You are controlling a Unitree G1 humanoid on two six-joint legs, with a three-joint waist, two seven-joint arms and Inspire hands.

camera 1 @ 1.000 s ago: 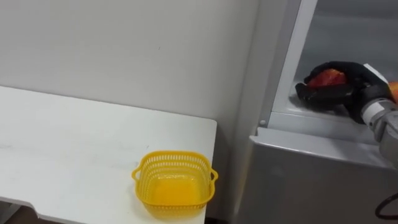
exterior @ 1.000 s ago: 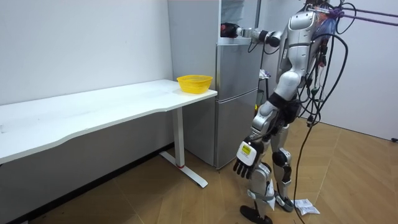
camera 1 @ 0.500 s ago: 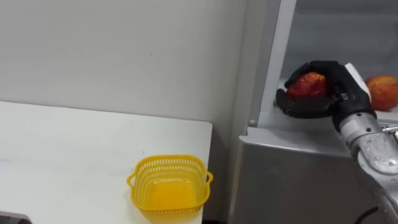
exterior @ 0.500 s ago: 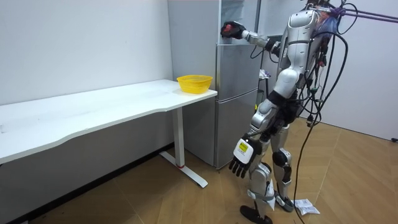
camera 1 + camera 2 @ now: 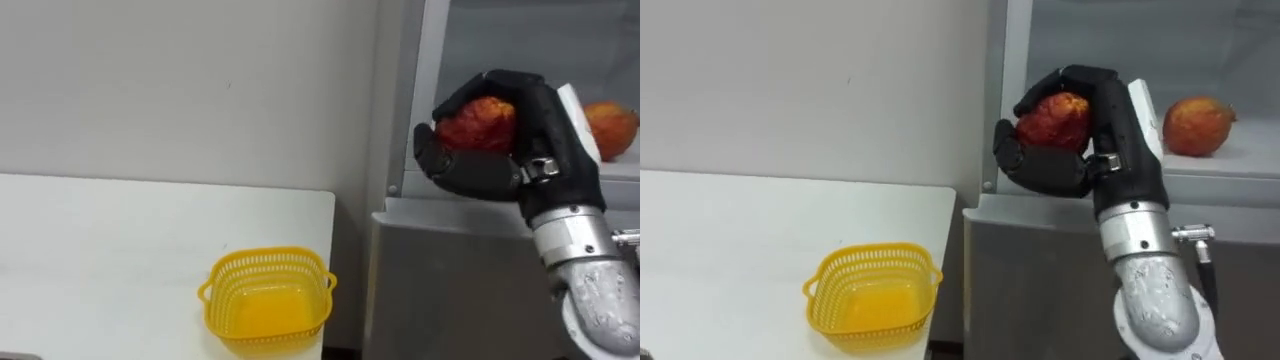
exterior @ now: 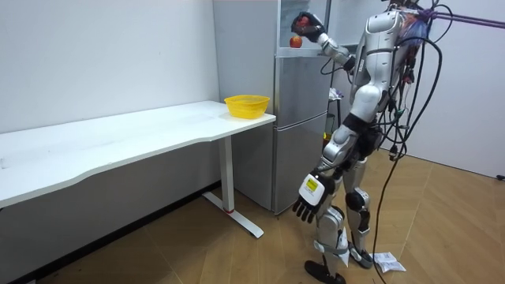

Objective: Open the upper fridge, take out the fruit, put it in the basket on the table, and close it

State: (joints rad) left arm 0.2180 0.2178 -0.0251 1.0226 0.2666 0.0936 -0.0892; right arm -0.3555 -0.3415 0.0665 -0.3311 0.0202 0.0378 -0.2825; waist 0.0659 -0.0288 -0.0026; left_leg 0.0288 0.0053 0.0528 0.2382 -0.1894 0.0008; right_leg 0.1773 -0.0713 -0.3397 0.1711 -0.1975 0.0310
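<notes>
Lifted out of the fridge (image 5: 450, 275), the right robot hand (image 5: 542, 140) clasps the red fruit (image 5: 478, 123); the yellow basket (image 5: 266, 258) lies lower left.

R hand (image 5: 1108, 120) is gripping a red fruit (image 5: 1051, 118), fingers curling round it, just in front of the upper fridge (image 5: 1040, 285) opening. A 2nd fruit (image 5: 1195, 126) is sitting on the shelf (image 5: 1230, 166) inside, apart from the hand. Yellow basket (image 5: 872, 288) is sitting near the white table (image 5: 730, 230) corner, beside the fridge.
</notes>
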